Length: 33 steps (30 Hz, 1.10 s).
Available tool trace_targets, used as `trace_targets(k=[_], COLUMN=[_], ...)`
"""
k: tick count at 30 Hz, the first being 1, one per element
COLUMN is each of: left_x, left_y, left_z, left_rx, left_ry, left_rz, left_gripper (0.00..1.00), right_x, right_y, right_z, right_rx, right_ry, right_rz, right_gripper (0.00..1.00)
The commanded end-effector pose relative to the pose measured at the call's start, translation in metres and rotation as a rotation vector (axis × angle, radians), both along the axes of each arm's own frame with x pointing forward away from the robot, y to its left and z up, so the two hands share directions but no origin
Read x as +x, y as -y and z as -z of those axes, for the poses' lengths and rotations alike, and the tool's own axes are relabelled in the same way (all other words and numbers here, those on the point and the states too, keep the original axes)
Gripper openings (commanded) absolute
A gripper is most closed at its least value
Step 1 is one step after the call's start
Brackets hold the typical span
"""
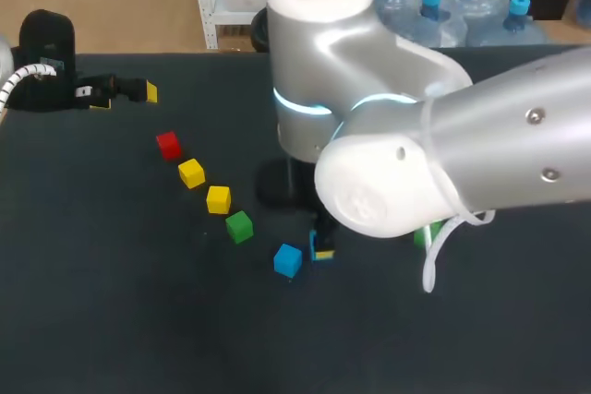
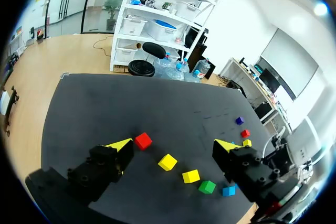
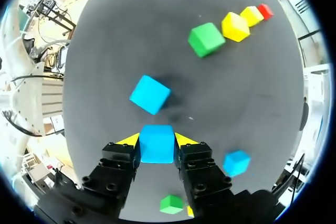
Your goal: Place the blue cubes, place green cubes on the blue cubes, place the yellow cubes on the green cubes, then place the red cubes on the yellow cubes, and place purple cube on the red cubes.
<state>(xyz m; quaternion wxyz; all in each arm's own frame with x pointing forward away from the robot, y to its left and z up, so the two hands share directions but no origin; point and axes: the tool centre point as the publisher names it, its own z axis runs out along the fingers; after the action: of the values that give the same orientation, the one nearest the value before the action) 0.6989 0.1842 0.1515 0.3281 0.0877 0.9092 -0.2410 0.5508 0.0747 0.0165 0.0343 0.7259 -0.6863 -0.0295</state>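
A robotics lab, by the look of it; a right arm (image 1: 480,145) and a left arm (image 1: 46,53) stand over a dark surface (image 1: 111,302); small coloured cubes (image 1: 219,199) lie on it.

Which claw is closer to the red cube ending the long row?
Left. That red cube lies ahead of the open left claw; the right claw grips a blue cube at the row's other end.
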Motion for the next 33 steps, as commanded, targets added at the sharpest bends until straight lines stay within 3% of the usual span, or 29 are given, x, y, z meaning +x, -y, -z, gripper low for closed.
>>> trace_targets(k=[1,16,33], left_x=[0.0,0.0,0.0], left_y=[-0.001,-0.001,-0.001], left_z=[0.001,0.001,0.001], left_rx=[-0.006,-0.006,-0.006], left_ry=[0.004,0.004,0.004], left_rz=[0.003,0.003,0.003], left_gripper=[1.0,1.0,1.0], right_x=[0.007,0.042,0.074], right_y=[0.006,0.017,0.013], right_z=[-0.009,-0.009,-0.015], right_rx=[-0.007,-0.023,0.033], right_ry=[0.015,0.049,0.07], right_rz=[-0.022,-0.033,-0.042], right_gripper=[0.0,0.0,0.0])
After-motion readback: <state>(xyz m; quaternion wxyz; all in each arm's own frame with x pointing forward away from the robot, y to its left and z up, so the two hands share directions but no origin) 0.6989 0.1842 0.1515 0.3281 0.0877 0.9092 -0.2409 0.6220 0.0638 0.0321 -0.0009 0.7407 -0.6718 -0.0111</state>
